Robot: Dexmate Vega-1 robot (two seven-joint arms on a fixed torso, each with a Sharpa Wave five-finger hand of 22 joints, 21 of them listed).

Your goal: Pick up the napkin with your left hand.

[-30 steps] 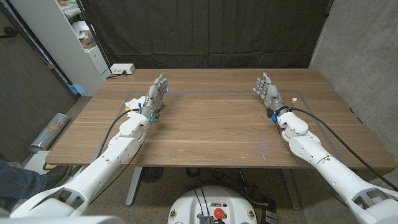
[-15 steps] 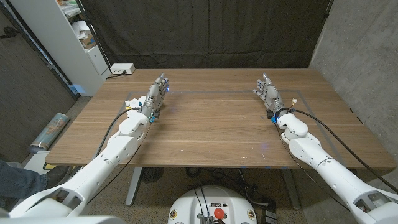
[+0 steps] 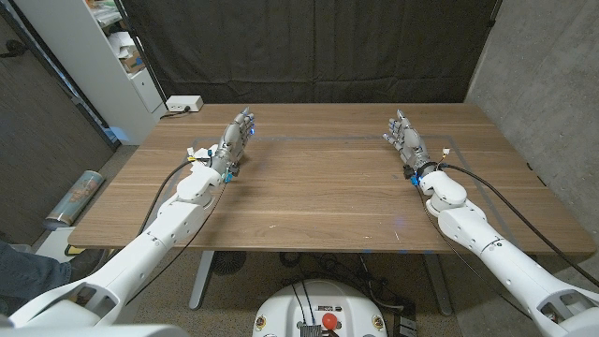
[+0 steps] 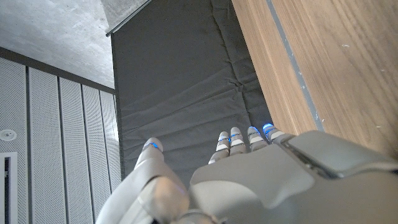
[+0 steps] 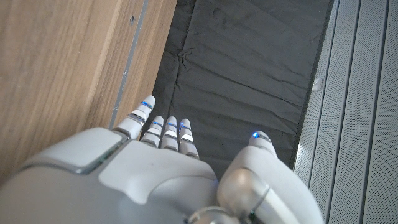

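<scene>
Head view: left hand [image 3: 236, 140] and right hand [image 3: 405, 140] empty, no legible writing.

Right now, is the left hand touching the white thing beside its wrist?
Cannot tell. In the head view the white thing peeks out beside the left hand, and the wrist hides any contact or gap between them.

Left hand [image 3: 236, 140] over the table's [image 3: 318, 197] left half; right hand [image 3: 406, 142] over the right half, well apart.
</scene>
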